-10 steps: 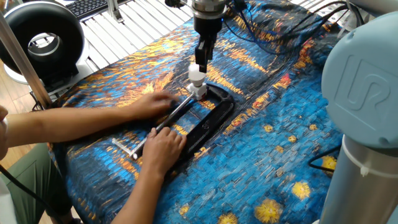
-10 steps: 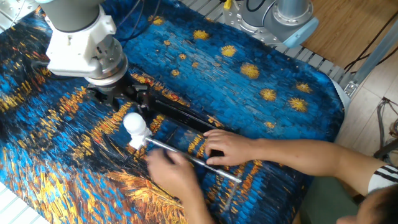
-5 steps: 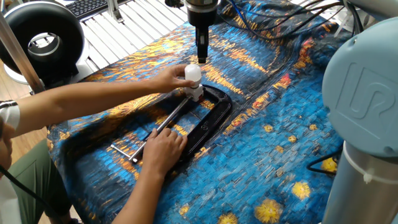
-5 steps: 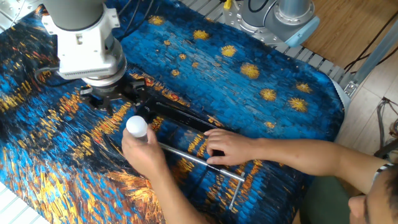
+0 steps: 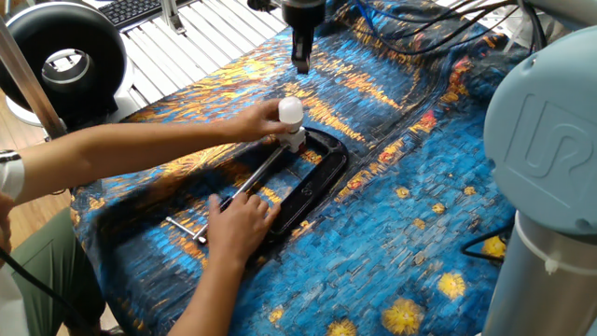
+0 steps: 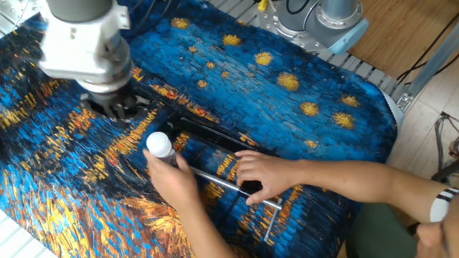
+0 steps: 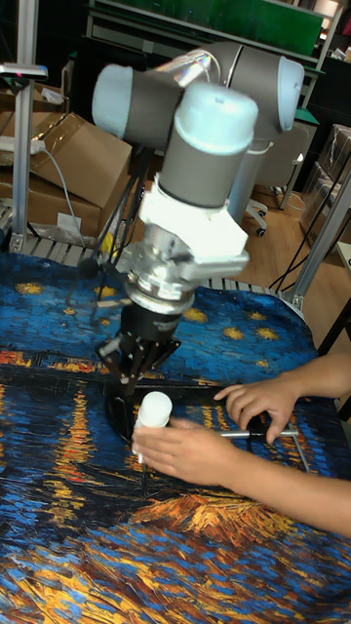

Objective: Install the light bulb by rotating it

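Note:
The small white light bulb (image 5: 291, 110) stands upright on its white socket base (image 5: 297, 140), clamped in a black C-clamp (image 5: 322, 173) on the blue and orange cloth. A person's hand (image 5: 254, 119) grips the bulb from the left. Their other hand (image 5: 238, 219) rests on the clamp's metal screw bar. My gripper (image 5: 300, 65) hangs above and slightly behind the bulb, closed, clear of it and holding nothing. From the other side the bulb (image 6: 158, 144) sits right of my gripper (image 6: 123, 113). The tall view shows my gripper (image 7: 132, 375) just above the bulb (image 7: 154, 408).
Both of the person's arms reach across the near side of the cloth. A black ring-shaped device (image 5: 61, 61) stands at the table's far left. Cables (image 5: 420, 28) lie behind the clamp. My own robot base (image 6: 330, 18) is at the far edge, and cardboard boxes (image 7: 58, 166) stand beyond the table.
My gripper closed and rose away from the bulb. The person's hand moved in and took hold of the bulb; the other hand slid slightly along the screw bar.

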Action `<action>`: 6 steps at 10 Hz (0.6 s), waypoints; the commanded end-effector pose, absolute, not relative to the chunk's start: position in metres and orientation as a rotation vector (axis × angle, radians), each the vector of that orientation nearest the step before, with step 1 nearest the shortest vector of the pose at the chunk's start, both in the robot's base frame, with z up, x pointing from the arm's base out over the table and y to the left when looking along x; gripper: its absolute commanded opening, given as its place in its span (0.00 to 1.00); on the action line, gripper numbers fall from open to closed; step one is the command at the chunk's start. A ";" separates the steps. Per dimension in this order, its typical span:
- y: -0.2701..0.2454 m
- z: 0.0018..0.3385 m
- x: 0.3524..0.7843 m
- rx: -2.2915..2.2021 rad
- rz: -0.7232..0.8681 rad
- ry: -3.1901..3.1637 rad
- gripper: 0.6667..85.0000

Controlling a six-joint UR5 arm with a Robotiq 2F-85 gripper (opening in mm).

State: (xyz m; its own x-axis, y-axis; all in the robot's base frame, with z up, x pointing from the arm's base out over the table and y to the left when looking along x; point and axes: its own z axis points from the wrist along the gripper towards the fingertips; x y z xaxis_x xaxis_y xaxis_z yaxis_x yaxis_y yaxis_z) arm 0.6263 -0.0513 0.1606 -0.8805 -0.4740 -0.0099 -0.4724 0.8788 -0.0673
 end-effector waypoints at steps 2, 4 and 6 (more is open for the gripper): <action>-0.052 0.185 0.629 -0.096 0.004 3.057 0.00; -0.045 0.190 0.623 0.174 0.085 3.040 0.00; -0.049 0.196 0.610 0.304 0.089 3.029 0.00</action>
State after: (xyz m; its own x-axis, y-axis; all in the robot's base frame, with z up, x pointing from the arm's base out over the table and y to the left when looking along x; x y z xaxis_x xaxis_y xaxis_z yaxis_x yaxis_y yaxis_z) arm 0.6203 -0.0501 0.1860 -0.9959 0.0278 -0.0863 0.0261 0.9994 0.0211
